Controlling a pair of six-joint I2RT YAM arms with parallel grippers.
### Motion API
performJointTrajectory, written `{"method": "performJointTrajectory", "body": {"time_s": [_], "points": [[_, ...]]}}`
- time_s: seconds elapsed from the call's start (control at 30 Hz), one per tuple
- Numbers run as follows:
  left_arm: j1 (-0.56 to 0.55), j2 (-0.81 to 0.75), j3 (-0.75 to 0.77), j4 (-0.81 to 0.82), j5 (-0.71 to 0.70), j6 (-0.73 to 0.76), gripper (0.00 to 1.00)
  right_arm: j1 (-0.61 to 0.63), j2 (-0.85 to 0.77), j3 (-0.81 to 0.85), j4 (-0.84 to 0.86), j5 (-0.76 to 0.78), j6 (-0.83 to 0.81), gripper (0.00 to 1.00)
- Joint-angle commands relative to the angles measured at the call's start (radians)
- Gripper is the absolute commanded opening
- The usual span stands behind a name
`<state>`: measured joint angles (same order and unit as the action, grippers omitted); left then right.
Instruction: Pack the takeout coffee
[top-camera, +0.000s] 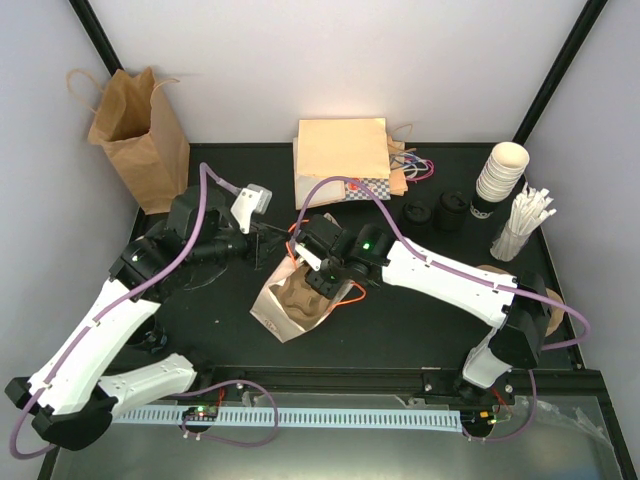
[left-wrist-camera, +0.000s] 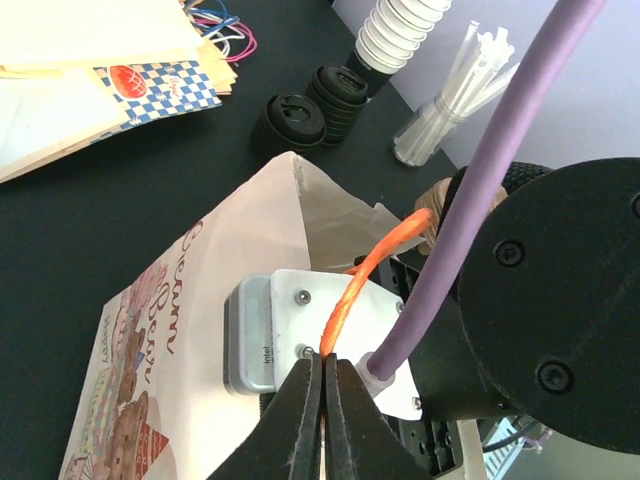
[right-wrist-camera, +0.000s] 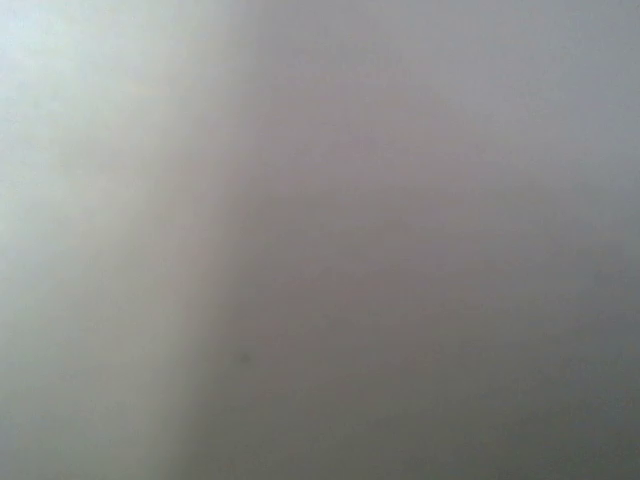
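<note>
Worktop (top-camera: 420, 330): matt black. Walls (top-camera: 300, 60): pale grey.
Back-left corner: brown bag (top-camera: 135, 135), plain kraft.
Back edge, middle: flat bags (top-camera: 340, 155), pale tan, one printed in a blue-and-white check. Cords (top-camera: 418, 168) beside them: pink and blue.
Back-right corner: lids (top-camera: 432, 212) black; cups (top-camera: 500, 172) cream-white; straws (top-camera: 525, 220) white.
Centre: printed bag (left-wrist-camera: 150, 380), white, with brown script lettering and brown bear figures.
Left arm (top-camera: 110, 330) and right arm (top-camera: 440, 275): white shells, black joints. Cable (left-wrist-camera: 470, 230) purple; wire (left-wrist-camera: 370, 270) orange. Light (top-camera: 366, 243) on the right arm: green. Left gripper (left-wrist-camera: 322, 370): black.
</note>
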<state>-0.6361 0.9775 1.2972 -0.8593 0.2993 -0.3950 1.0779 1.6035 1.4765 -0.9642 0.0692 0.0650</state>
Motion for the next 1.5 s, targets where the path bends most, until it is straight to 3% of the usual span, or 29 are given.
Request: {"method": "performJointTrajectory", "body": {"time_s": [0.0,1.07,1.3,1.47], "points": [[0.018,-0.005,0.005,-0.008,-0.026,0.024,0.02,0.006,-0.032,-0.004,0.025,0.013,-0.006,0.31],[0.287,0.054,-0.01,-0.164,-0.142,0.148,0.02,0.021,-0.094,-0.045,0.064,0.03,-0.019,0.31],[0.291,0.001,0.003,-0.047,0.078,0.133,0.01,0.03,-0.035,-0.014,0.031,0.036,-0.016,0.31],[0.29,-0.014,-0.007,-0.013,0.121,0.115,0.02,0.033,0.037,0.042,-0.016,0.035,0.01,0.31]]}}
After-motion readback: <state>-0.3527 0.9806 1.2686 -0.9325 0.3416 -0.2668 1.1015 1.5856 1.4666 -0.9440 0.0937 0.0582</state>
